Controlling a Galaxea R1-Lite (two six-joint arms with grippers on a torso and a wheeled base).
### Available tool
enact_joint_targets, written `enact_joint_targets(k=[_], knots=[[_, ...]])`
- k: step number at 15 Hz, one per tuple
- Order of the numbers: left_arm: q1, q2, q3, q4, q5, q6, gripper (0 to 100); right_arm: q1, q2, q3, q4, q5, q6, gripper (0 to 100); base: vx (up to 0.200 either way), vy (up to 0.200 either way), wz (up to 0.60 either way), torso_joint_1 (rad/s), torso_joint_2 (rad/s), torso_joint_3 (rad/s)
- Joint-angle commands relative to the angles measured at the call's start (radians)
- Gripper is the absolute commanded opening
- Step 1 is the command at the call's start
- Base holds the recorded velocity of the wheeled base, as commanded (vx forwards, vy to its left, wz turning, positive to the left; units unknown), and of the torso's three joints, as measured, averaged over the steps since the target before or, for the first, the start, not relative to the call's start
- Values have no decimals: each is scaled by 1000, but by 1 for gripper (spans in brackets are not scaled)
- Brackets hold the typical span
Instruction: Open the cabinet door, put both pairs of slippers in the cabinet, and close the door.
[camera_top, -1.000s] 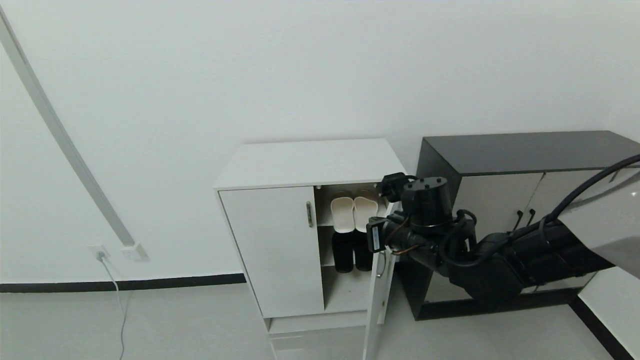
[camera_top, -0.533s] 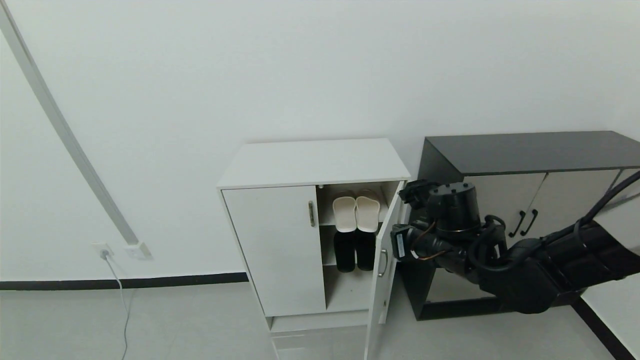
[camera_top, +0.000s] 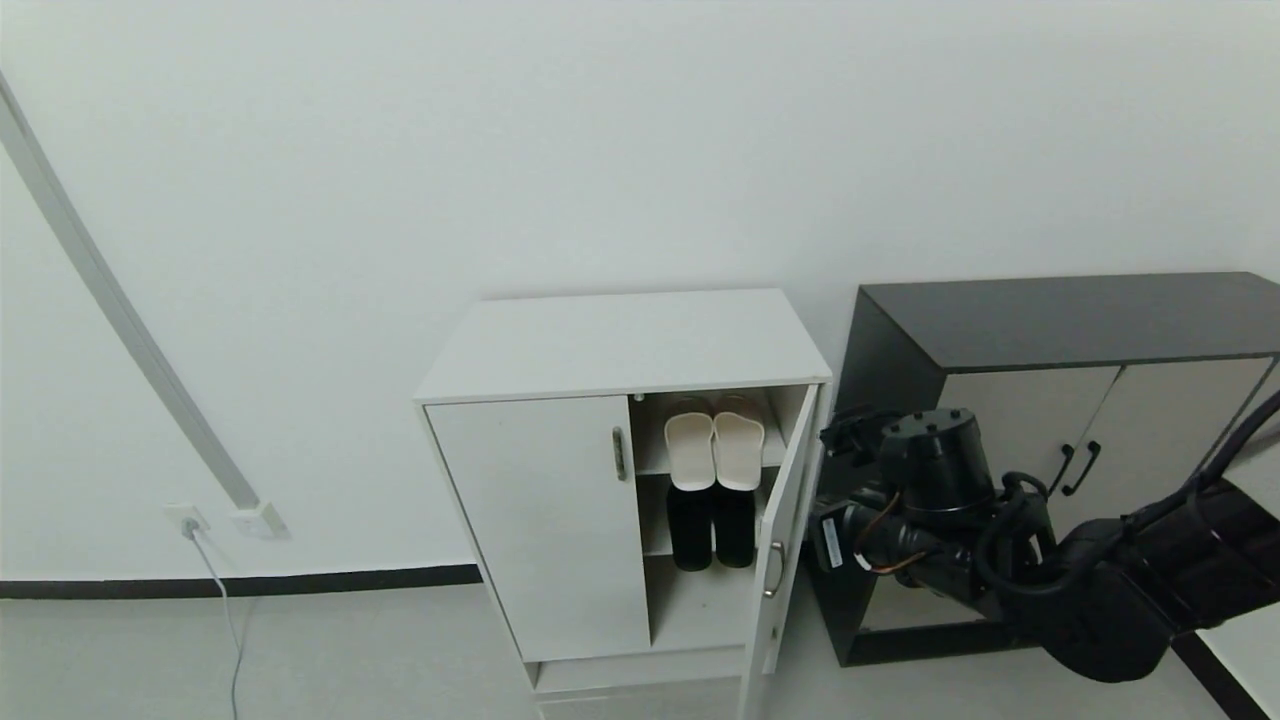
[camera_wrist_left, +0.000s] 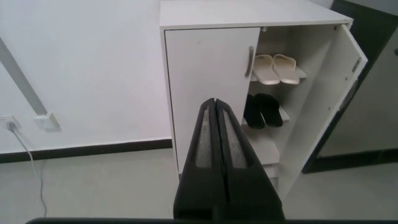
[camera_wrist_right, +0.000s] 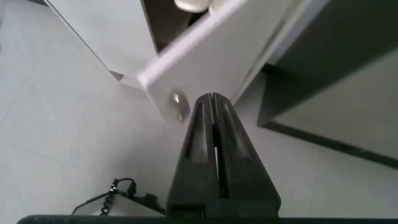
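**Cabinet door (camera_top: 785, 520) half open, both pairs of slippers inside**

The cabinet door is the right-hand leaf of the white cabinet (camera_top: 620, 345) and stands swung outward at an angle. The left-hand door (camera_top: 535, 520) is shut. In the open compartment the white slippers (camera_top: 714, 450) lie side by side on the upper shelf, with the black slippers (camera_top: 712, 525) on the shelf just below.

The right claw (camera_wrist_right: 213, 99) is clenched on nothing, just beside the door's outer face and near its handle (camera_wrist_right: 177, 102). Whether it touches the door cannot be told. The left claw (camera_wrist_left: 215, 102) is also clenched and empty, and it hangs well apart in front of the cabinet. A dark sideboard (camera_top: 1060, 310) stands beside the cabinet against the wall.
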Motion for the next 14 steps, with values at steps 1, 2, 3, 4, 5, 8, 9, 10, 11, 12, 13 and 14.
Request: enact_joint_targets(k=[1, 2, 3, 4, 5, 8, 9, 10, 11, 12, 13, 14], knots=[[0, 1, 0, 0, 0, -1, 0, 6, 42, -4, -1, 0, 0, 0, 0, 0, 0, 0, 0, 0], [0, 1, 0, 0, 0, -2, 0, 11, 67, -25, -8, 0, 0, 0, 0, 0, 0, 0, 0, 0], [0, 1, 0, 0, 0, -2, 0, 11, 79, -38, -13, 0, 0, 0, 0, 0, 0, 0, 0, 0], [0, 1, 0, 0, 0, -2, 0, 12, 102, -65, -15, 2, 0, 0, 0, 0, 0, 0, 0, 0], [0, 1, 0, 0, 0, -2, 0, 12, 123, -87, -15, 2, 0, 0, 0, 0, 0, 0, 0, 0], [0, 1, 0, 0, 0, -2, 0, 11, 171, -140, -19, 2, 2, 0, 0, 0, 0, 0, 0, 0], [0, 1, 0, 0, 0, -2, 0, 11, 186, -162, -19, 2, 2, 0, 0, 0, 0, 0, 0, 0], [0, 1, 0, 0, 0, -2, 0, 11, 202, -185, -19, 2, 2, 0, 0, 0, 0, 0, 0, 0], [0, 1, 0, 0, 0, -2, 0, 9, 217, -205, -18, 2, 0, 0, 0, 0, 0, 0, 0, 0], [0, 1, 0, 0, 0, -2, 0, 8, 238, -228, -18, 2, 0, 0, 0, 0, 0, 0, 0, 0], [0, 1, 0, 0, 0, -2, 0, 6, 257, -249, -18, 2, 0, 0, 0, 0, 0, 0, 0, 0], [0, 1, 0, 0, 0, -2, 0, 6, 258, -251, -18, 2, 0, 0, 0, 0, 0, 0, 0, 0]])
